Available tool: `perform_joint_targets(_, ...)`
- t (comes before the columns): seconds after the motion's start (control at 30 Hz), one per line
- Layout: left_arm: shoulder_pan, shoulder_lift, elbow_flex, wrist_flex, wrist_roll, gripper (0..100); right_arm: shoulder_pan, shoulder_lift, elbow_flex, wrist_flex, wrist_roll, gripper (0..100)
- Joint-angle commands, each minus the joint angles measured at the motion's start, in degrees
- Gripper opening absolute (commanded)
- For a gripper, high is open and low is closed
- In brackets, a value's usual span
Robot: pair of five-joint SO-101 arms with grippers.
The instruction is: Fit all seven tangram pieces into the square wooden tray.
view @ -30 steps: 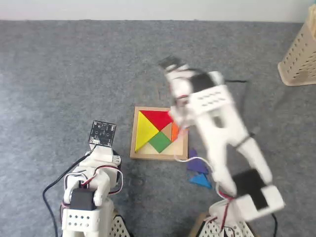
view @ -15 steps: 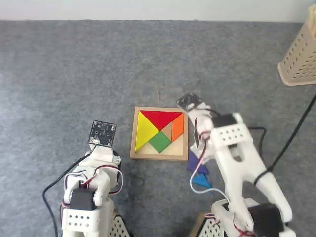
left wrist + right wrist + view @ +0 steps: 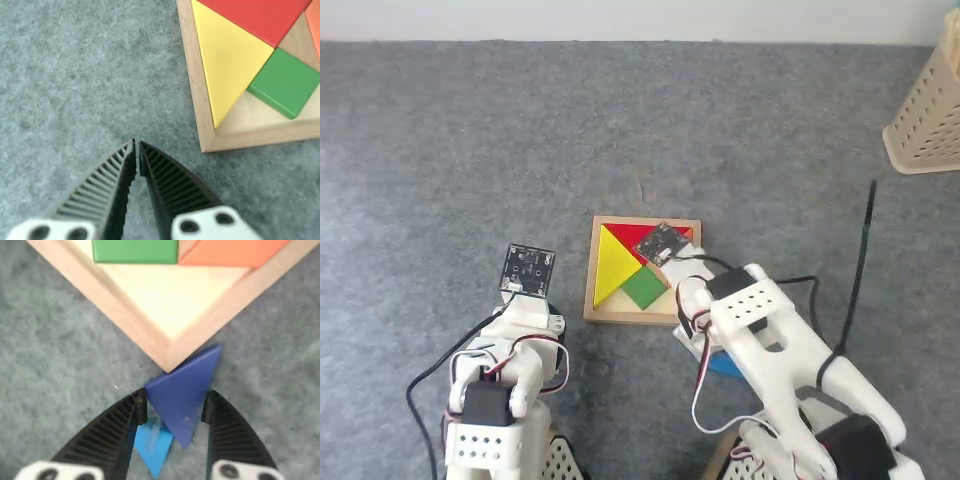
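The square wooden tray [image 3: 592,270] lies mid-carpet holding a red triangle [image 3: 628,238], a yellow triangle [image 3: 612,268], a green square [image 3: 642,288] and an orange piece [image 3: 235,250]. A dark blue triangle [image 3: 182,390] lies on the carpet, touching the tray's near right corner [image 3: 167,357]. My right gripper [image 3: 175,397] is open, with one finger close on each side of that triangle. A light blue triangle [image 3: 152,445] lies just in front of it, between the fingers. The right arm [image 3: 750,310] covers the tray's right part from above. My left gripper [image 3: 136,145] is shut and empty on the carpet beside the tray's near left corner.
A beige perforated basket [image 3: 930,110] stands at the far right. A black cable [image 3: 860,250] runs up from the right arm. The left arm [image 3: 520,330] rests left of the tray. Open grey carpet lies beyond the tray.
The right arm has drawn back from the tray's far right side and come down at its near right corner, over the two blue triangles. The left arm has stayed still.
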Motion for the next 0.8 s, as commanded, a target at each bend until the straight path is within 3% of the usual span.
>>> perform_joint_targets(0.0, -0.26, -1.23, -1.1, 0.35, 0.35, 1, 1.27, -1.01, 0.09, -0.92, -0.35, 19.2)
perform_joint_targets(0.2, -0.26, -1.23, -1.1, 0.35, 0.35, 1, 3.3, 7.96, -1.14, -1.27, 0.09, 23.2)
perform_joint_targets(0.37, -0.26, -1.23, -1.1, 0.35, 0.35, 1, 4.62, 14.02, -4.48, -1.19, -0.09, 19.3)
perform_joint_targets(0.63, -0.26, -1.23, -1.1, 0.35, 0.35, 1, 24.92, 14.73, -10.99, -0.75, 0.09, 5.8)
perform_joint_targets(0.77, -0.26, -1.23, -1.1, 0.35, 0.35, 1, 30.9, 14.73, -14.77, -0.66, 0.18, 0.8)
